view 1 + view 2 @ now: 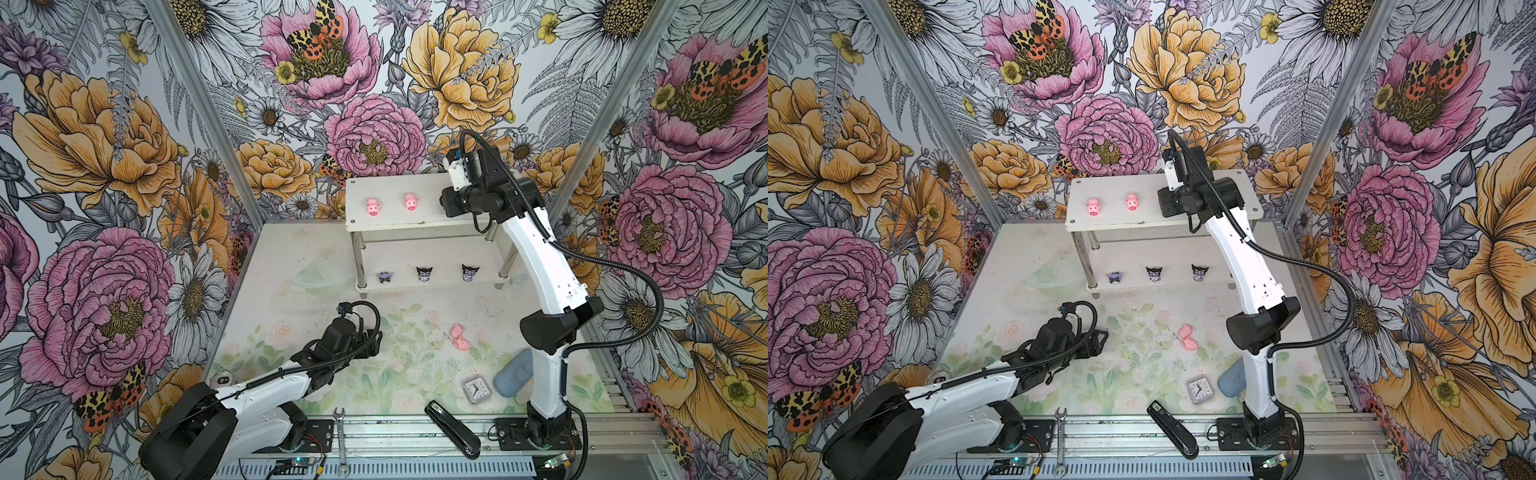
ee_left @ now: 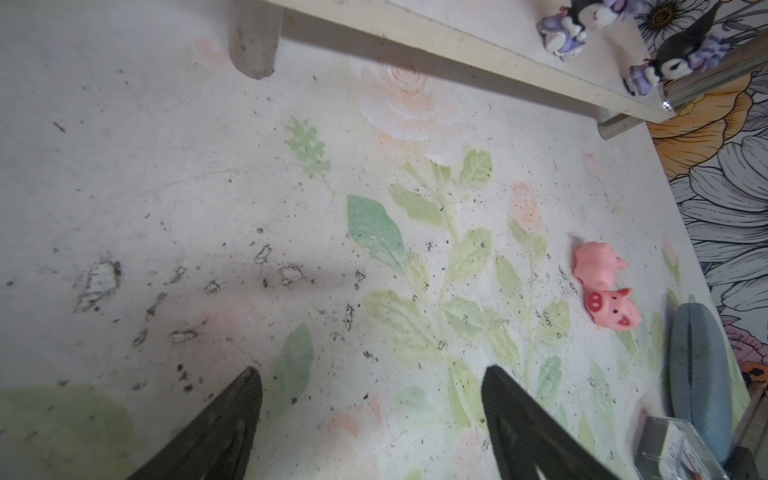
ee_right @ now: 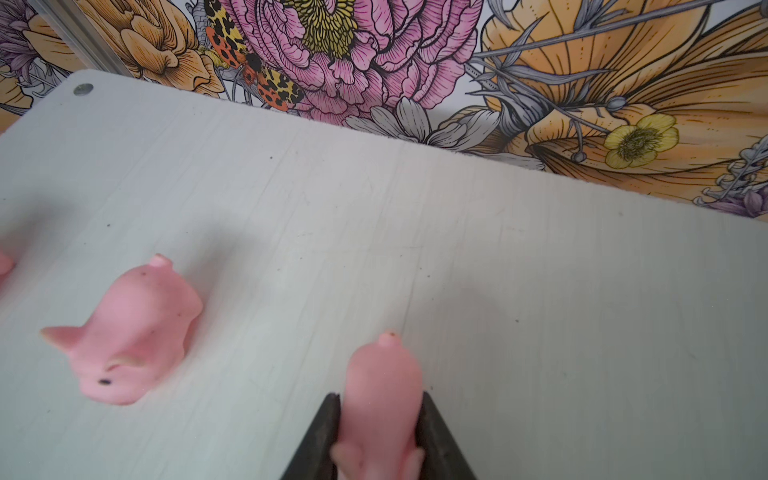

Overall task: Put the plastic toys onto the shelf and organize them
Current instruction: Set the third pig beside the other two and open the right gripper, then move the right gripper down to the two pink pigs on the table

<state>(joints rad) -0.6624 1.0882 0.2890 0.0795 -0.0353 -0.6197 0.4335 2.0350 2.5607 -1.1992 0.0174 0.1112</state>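
Room lay open on the top tier of the shelf (image 3: pixel 540 311), bare board running out to its rim on the side away from the neighbour pig (image 3: pixel 133 332), with the back edge close to the flowered wall (image 3: pixel 582 83). My right pincer (image 3: pixel 380 401) was closed on a pink pig (image 3: pixel 382 370), one finger against each flank, low over that board; whether its feet touched I could not tell. Past the neighbour, another pig (image 1: pixel 372 206) stood nearer the tier's left edge. Three black-eared figurines (image 1: pixel 424 274) lined the lower tier's front edge. My left pincer (image 2: pixel 372 372) hung wide apart and empty over the worktop (image 2: pixel 166 187), well apart from two loose pigs (image 2: pixel 602 286) lying against each other.
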